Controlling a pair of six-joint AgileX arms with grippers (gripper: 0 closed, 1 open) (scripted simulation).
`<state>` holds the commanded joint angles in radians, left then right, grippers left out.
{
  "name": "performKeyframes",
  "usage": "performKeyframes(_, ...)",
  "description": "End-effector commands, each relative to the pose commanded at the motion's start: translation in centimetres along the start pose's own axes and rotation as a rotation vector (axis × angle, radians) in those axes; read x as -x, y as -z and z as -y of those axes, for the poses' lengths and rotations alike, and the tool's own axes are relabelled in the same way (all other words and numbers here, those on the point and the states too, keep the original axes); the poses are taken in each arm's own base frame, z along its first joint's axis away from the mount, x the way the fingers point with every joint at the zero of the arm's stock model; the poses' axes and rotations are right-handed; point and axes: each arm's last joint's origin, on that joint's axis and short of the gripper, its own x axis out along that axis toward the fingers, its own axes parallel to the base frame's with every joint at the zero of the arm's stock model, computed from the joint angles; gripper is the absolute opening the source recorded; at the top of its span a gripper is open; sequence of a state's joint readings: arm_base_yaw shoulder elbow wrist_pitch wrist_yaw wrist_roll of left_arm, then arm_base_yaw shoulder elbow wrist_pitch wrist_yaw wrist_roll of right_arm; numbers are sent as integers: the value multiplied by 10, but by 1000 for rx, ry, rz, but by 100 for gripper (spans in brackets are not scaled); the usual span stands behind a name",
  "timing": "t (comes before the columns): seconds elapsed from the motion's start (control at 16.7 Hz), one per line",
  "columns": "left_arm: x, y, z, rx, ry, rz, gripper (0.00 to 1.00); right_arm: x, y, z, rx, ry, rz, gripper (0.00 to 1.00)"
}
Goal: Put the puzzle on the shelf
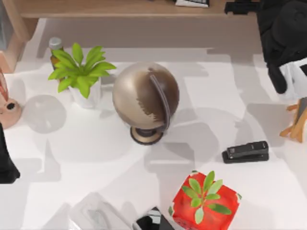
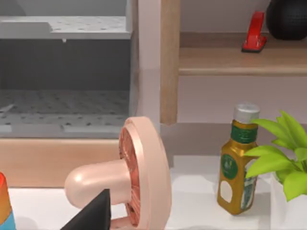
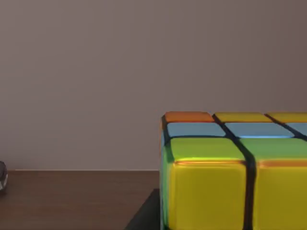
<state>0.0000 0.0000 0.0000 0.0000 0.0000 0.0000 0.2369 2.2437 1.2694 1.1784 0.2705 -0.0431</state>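
the shelf (image 1: 120, 8) is being seen at twelve o'clock of the table (image 1: 230, 100), and the right arm (image 1: 280, 33) is being held over its one o'clock end. the puzzle (image 3: 230, 177) is being seen close up in the right wrist view, at or just above the brown board (image 3: 72, 199); contact cannot be told. whether the right gripper is gripping it cannot be told. the puzzle could be dropped or tipped if it is being released before it is resting flat, or too near the front edge. open board is being left at its nine o'clock side. the left arm (image 1: 5, 163) is being parked at nine o'clock.
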Motion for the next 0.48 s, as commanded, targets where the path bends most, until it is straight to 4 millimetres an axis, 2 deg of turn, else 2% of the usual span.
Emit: performKeyframes(0.48,0,0,0,0,0,0,100,0,0,0,0,0,0,98)
